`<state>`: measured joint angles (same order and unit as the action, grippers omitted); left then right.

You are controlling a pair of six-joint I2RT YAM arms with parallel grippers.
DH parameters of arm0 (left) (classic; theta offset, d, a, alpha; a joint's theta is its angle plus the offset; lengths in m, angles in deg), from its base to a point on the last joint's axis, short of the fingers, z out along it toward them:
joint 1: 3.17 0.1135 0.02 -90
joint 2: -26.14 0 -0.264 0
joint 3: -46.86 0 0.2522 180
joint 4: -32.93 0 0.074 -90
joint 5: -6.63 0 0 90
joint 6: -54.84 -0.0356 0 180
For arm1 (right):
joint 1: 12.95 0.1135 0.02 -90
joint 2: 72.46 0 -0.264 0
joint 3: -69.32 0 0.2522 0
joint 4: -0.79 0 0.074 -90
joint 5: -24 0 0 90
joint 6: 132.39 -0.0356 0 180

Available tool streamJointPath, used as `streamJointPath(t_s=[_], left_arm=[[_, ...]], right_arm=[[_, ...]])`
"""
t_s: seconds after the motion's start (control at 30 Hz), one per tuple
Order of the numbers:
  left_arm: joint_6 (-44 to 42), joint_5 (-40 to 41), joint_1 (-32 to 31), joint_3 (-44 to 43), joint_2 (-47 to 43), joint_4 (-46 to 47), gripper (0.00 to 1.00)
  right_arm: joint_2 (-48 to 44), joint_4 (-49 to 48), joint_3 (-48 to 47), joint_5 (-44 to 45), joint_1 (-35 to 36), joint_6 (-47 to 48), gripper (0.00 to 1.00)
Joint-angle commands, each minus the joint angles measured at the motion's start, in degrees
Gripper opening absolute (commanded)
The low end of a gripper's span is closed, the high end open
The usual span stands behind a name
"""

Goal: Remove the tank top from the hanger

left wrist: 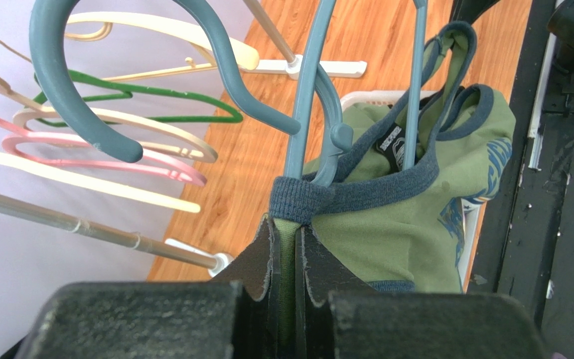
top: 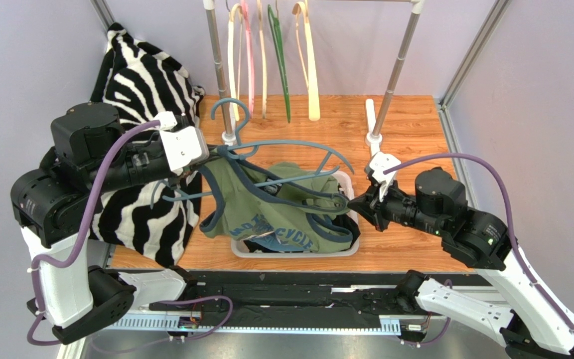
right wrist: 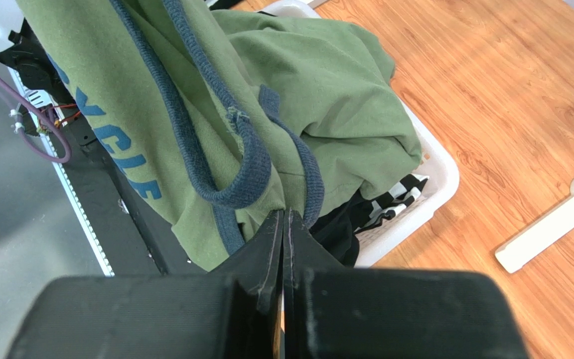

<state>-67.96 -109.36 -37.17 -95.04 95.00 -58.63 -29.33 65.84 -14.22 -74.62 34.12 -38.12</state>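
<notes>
Cream hangers (top: 312,67): 3. Pink hanger (top: 249,60): 1. Green hanger (top: 281,67): 1. Blue-grey hanger (left wrist: 52,82): 1. Tank top (top: 282,217): 1. White basket (right wrist: 438,163): 1. Zebra-striped cloth (top: 144,75): 1. Rack poles (top: 219,67): 2. Robot arms (top: 447,202): 2.

Overhead view: rack (top: 398,67) top rail and the hooks of the 5 spare hangers (top: 275,60) are cut off by the upper edge. Basket (top: 297,254) mostly buried under the tank top (top: 267,217); contents unreadable. Chest print folded, only "CYCLE" legible. Zebra cloth (top: 140,82) partly behind the arm at frame left.

Left wrist view: left gripper (left wrist: 288,247) body blurred along the bottom; hanger (left wrist: 303,112) arms run off the top edge.

Right wrist view: right gripper (right wrist: 282,224) body blurred at bottom; cloth between its pressed fingers out of sight. Dark striped item (right wrist: 387,206) too covered to identify.
</notes>
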Motion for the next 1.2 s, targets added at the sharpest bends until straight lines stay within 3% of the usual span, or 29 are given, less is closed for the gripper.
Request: streamJointPath(t_s=[0.0, 0.1, 0.13, 0.17, 0.2, 0.27, 0.37, 0.63, 0.83, 1.17], left_arm=[[1.07, -1.6, -0.19, -2.2, 1.89, 4.06, 0.0], [0.89, -1.95, -0.37, -3.17, 3.12, 4.15, 0.0], [0.63, -2.04, -0.45, -3.26, 3.47, 4.23, 0.0], [0.54, -2.21, -0.63, -3.35, 3.73, 4.15, 0.0], [0.37, -2.13, -0.89, -3.35, 3.82, 4.06, 0.0], [-0.34, -1.95, -1.86, -2.56, 4.0, 3.62, 0.0], [-1.13, -1.25, -2.56, -0.98, 3.74, 3.36, 0.0], [-5.34, -4.06, -5.55, -0.19, 3.91, 0.81, 0.0], [-9.12, -1.34, -9.94, 1.75, 3.83, -1.04, 0.0], [-12.64, 4.46, -13.37, 2.36, 2.51, -0.34, 0.0]], right_arm=[[-0.59, -0.49, -1.58, 1.14, -0.05, -1.11, 0.0], [-0.77, 1.53, -4.48, 5.0, 0.04, -0.85, 0.03], [-0.95, 1.97, -5.53, 5.71, 0.04, -0.76, 0.12], [-0.95, 3.45, -8.15, 6.51, -0.05, -0.15, 0.36], [-0.86, 4.51, -10.09, 8.51, -0.05, -0.06, 0.46], [-1.47, 5.92, -15.0, 11.6, 0.04, 0.73, 0.61], [-2.62, 4.88, -18.98, 10.3, -0.05, 1.44, 0.75], [5.54, 1.01, -28.91, 2.92, -0.05, 8.28, 0.79], [14.42, 2.49, -36.2, -7.27, 0.04, 10.4, 0.79], [17.6, 6.02, -34.12, -18.44, 0.04, 6.63, 0.77]])
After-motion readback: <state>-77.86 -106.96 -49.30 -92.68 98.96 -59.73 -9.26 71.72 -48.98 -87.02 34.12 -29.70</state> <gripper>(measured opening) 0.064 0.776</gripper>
